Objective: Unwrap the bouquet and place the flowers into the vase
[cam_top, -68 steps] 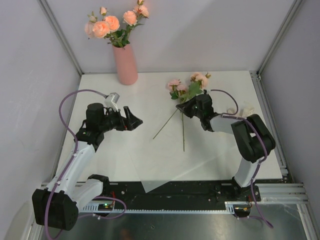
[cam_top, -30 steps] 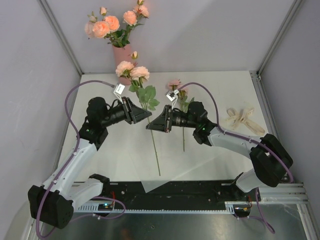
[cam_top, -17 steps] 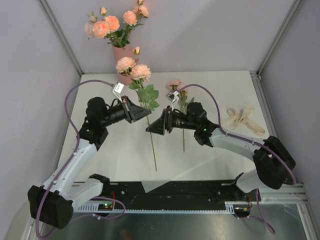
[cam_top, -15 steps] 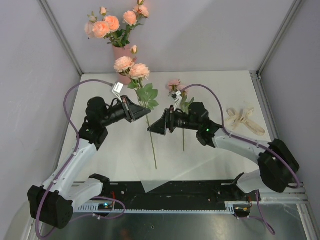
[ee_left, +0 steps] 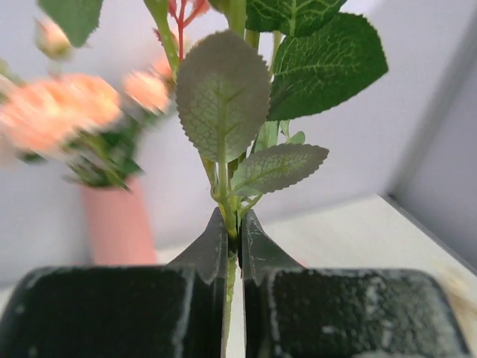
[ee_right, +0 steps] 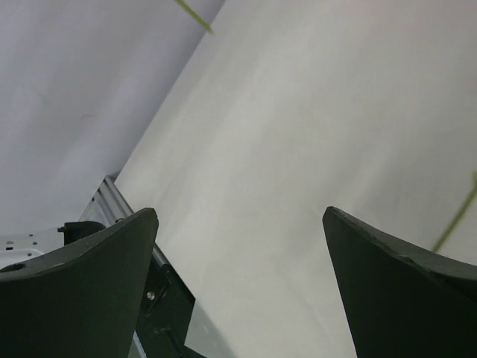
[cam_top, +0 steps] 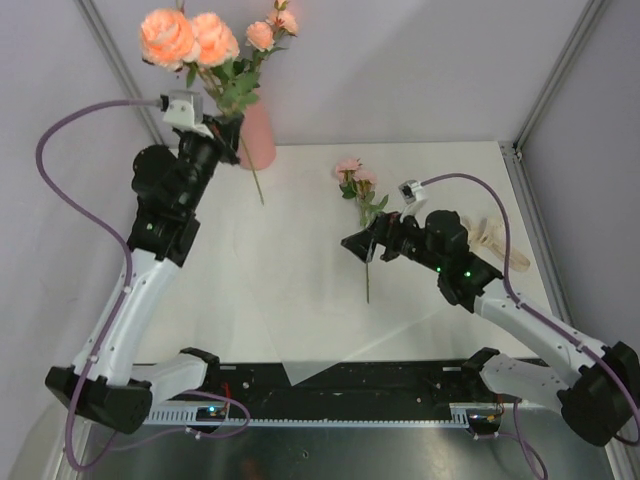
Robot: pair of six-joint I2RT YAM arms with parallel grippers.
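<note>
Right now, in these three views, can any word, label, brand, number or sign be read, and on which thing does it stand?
None can be read. The vase is plain, the table bears no print, and the white block on the left wrist is too small to tell.

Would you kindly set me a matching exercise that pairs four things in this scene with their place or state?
Column one:
1. left tool
2. right tool
3. vase
4. loose rose sprig

Column two:
A. lying flat on the table
B. shut on a leafy stem
C. standing upright at the back
D. open, holding nothing

Pairs: 1-B, 2-D, 3-C, 4-A
</note>
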